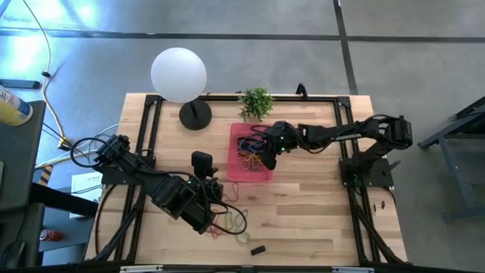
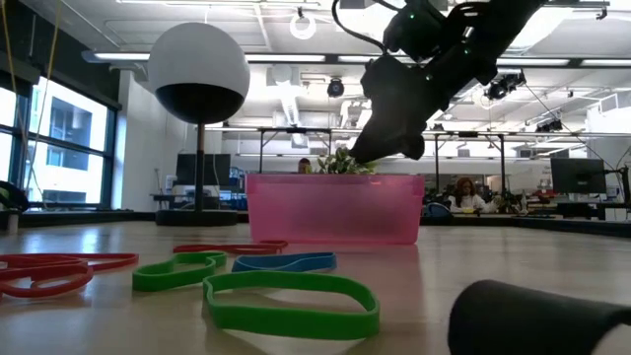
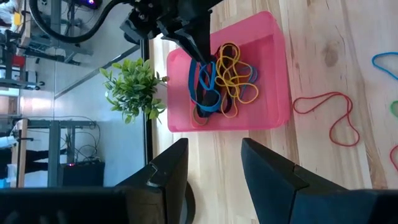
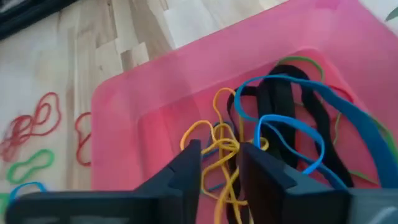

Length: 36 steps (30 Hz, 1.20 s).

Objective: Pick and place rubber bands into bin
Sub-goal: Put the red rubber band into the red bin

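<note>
right gripper (image 4: 221, 163): over bin (image 1: 236, 171), fingers slightly apart around yellow rubber bands (image 4: 217, 146) | left gripper (image 3: 214, 168): open, empty, just left of bench's centre | loose bands (image 2: 291, 304): near 6 o'clock edge

The table (image 1: 303, 220) was made of pale wooden planks and stood on a grey concrete floor (image 1: 250, 61) crossed by dark seams. Bright daylight fell on the floor at one far corner. A lamp (image 2: 198, 74) with a round white globe on a dark stem and round base stood on the table. Beyond it the room was a wide open office with a white ceiling (image 2: 256, 20) carrying long strip lights and exposed ducts. Tall windows (image 2: 59, 138) ran along one side. Desks with dark monitors (image 2: 577, 176) stood far back, and a person (image 2: 461, 193) sat at one of them.
</note>
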Each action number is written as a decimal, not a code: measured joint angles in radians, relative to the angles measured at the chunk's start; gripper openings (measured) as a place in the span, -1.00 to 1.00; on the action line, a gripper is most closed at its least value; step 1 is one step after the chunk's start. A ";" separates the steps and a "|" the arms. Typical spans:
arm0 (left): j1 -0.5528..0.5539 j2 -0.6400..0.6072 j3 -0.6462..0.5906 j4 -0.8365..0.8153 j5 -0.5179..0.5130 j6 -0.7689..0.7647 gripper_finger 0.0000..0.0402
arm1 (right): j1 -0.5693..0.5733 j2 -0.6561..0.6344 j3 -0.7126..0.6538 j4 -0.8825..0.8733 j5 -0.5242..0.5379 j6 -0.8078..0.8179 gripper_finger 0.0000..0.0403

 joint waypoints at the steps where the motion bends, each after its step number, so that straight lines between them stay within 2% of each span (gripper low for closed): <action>1: 0.000 0.000 0.000 0.000 0.000 0.000 -0.31 | -0.002 0.000 0.000 0.000 -0.018 0.001 -0.45; 8: 0.000 0.000 0.000 0.000 0.042 0.007 -0.31 | 0.031 -0.001 0.000 0.012 -0.173 -0.003 -0.18; 13: 0.000 0.000 0.000 0.000 0.086 0.008 -0.31 | 0.119 -0.001 0.000 0.012 -0.184 -0.031 -0.09; 18: 0.000 0.000 0.000 0.017 0.139 0.009 -0.31 | 0.223 -0.002 0.000 0.012 -0.172 -0.058 -0.09; 23: 0.000 0.002 -0.061 0.170 0.184 0.075 -0.31 | 0.317 -0.002 0.000 0.012 -0.129 -0.054 -0.15; 29: 0.000 0.002 -0.219 0.382 0.290 0.109 -0.31 | 0.419 -0.002 0.000 0.008 -0.053 -0.037 -0.25; 32: 0.000 0.002 -0.293 0.455 0.331 0.094 -0.31 | 0.465 -0.016 0.000 -0.025 -0.034 -0.023 -0.29; 36: 0.000 0.002 -0.372 0.530 0.377 0.060 -0.31 | 0.529 -0.057 0.000 -0.090 0.043 -0.009 -0.32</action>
